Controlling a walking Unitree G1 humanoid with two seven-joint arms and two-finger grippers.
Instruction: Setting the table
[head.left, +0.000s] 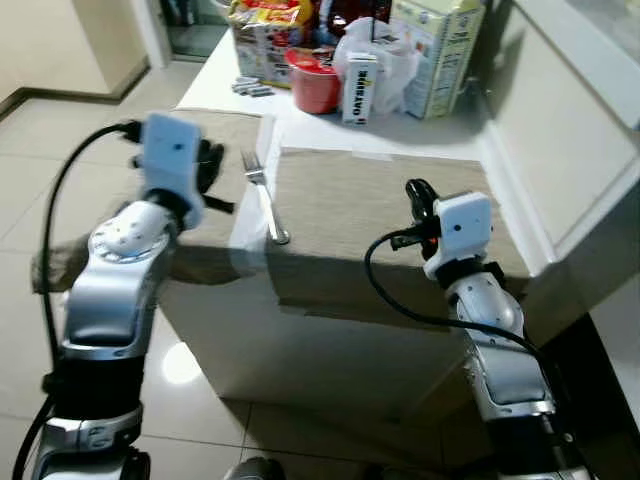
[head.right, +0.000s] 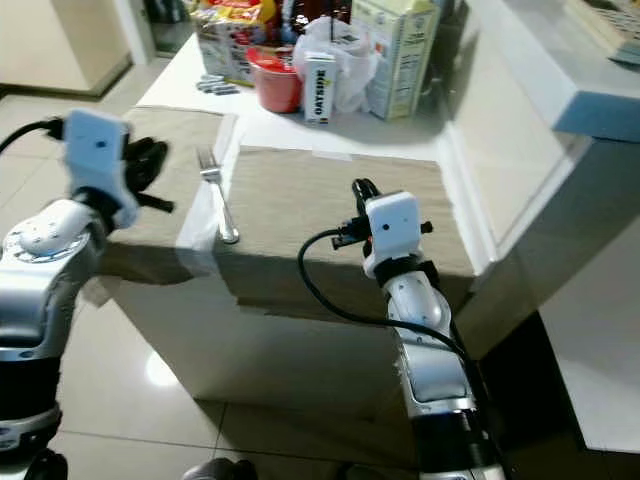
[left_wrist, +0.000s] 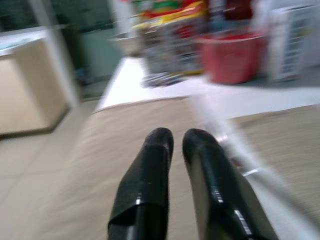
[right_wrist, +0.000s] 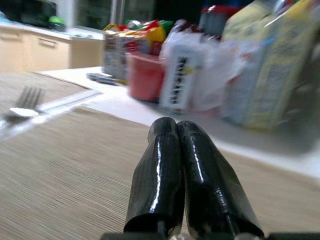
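A silver fork (head.left: 265, 200) lies on the bare white strip of the table between two beige placemats, tines pointing away from me. My left gripper (head.left: 212, 165) hovers low over the left placemat (head.left: 225, 135), just left of the fork; its black fingers (left_wrist: 155, 165) are slightly open with nothing between them. My right gripper (head.left: 420, 190) sits over the near right part of the right placemat (head.left: 340, 200), shut and empty, fingers (right_wrist: 165, 165) pressed together. In the right wrist view the fork (right_wrist: 25, 102) shows off to the side.
At the table's far end stand a red bowl (head.left: 315, 85), a small oat-drink carton (head.left: 360, 88), a white plastic bag (head.left: 390, 50), a tall box (head.left: 440, 55) and snack packs (head.left: 265, 40). A white counter (head.left: 580, 120) borders the right side. Tiled floor (head.left: 40, 150) lies left.
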